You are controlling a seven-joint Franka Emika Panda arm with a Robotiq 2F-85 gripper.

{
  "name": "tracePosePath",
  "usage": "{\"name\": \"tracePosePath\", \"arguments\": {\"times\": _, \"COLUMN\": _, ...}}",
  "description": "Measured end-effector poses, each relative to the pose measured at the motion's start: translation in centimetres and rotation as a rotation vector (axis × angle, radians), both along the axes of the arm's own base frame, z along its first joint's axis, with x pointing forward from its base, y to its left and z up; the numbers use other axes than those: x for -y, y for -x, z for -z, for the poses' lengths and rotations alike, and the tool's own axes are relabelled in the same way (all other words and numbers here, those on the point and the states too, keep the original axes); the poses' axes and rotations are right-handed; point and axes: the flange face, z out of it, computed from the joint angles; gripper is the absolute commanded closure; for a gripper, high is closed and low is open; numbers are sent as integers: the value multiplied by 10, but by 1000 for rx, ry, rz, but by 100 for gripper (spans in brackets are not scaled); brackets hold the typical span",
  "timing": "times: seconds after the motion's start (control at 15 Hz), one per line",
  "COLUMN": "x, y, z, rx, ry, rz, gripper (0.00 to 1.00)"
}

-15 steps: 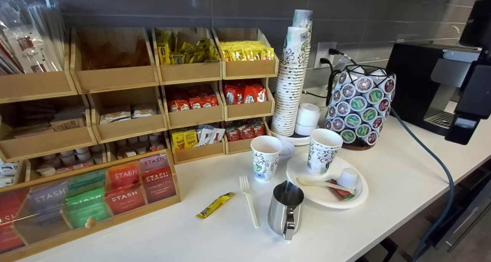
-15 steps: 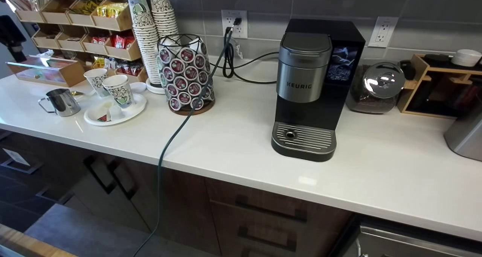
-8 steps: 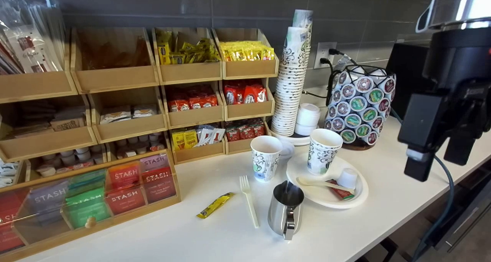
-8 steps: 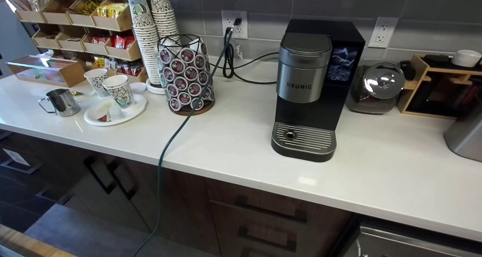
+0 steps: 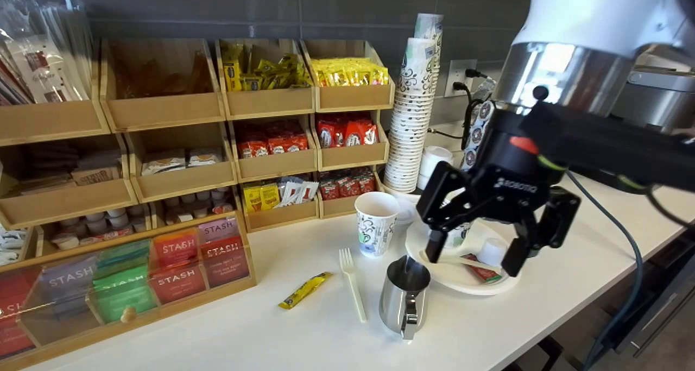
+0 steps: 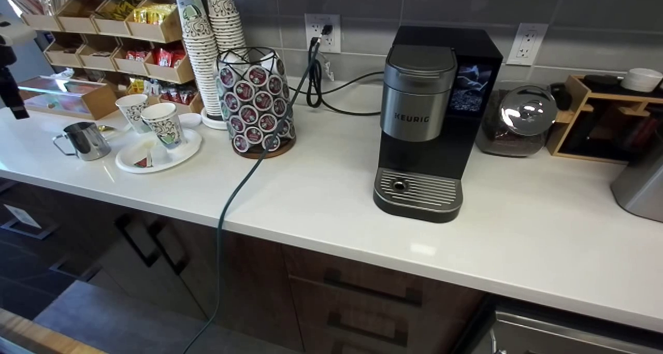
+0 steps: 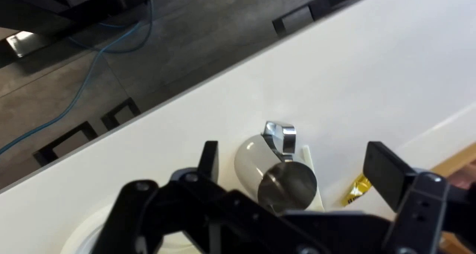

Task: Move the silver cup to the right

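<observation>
1 silver cup [image 5: 392, 301] upright, white counter [image 7: 200, 124] between it and front edge [image 7: 223, 75]; pincer [image 5: 471, 258] spread wide

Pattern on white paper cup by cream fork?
Dark swirls with green and blue patches on the white paper cup, clearest in an exterior view.

A fork [image 5: 354, 287] lies near a yellow packet [image 5: 305, 290].
</observation>
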Motion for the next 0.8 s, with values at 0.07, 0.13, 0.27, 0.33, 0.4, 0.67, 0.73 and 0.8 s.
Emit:
{"name": "tracePosePath", "arguments": {"times": 0.07, "x": 0, "y": -11, "z": 12, "rx": 26, "ry": -7, "rz": 49, "gripper": 0}}
{"name": "tracePosePath", "arguments": {"times": 0.13, "x": 1, "y": -20, "z": 24, "rx": 43, "ry": 0, "rz": 80, "gripper": 0}}
{"name": "tracePosePath", "arguments": {"times": 0.27, "x": 8, "y": -34, "z": 48, "rx": 36, "ry": 48, "rz": 101, "gripper": 0}}
{"name": "tracePosePath", "arguments": {"times": 0.33, "x": 12, "y": -39, "z": 56, "rx": 31, "ry": 69, "rz": 105, "gripper": 0}}
{"name": "tracePosePath", "arguments": {"times": 0.4, "x": 16, "y": -43, "z": 60, "rx": 28, "ry": 81, "rz": 108, "gripper": 0}}
{"name": "tracePosePath", "arguments": {"times": 0.67, "x": 15, "y": -43, "z": 63, "rx": 36, "ry": 98, "rz": 86, "gripper": 0}}
{"name": "tracePosePath", "arguments": {"times": 0.73, "x": 12, "y": -41, "z": 64, "rx": 39, "ry": 103, "rz": 72, "gripper": 2}}
{"name": "tracePosePath", "arguments": {"times": 0.8, "x": 9, "y": -40, "z": 65, "rx": 42, "ry": 107, "rz": 59, "gripper": 7}}
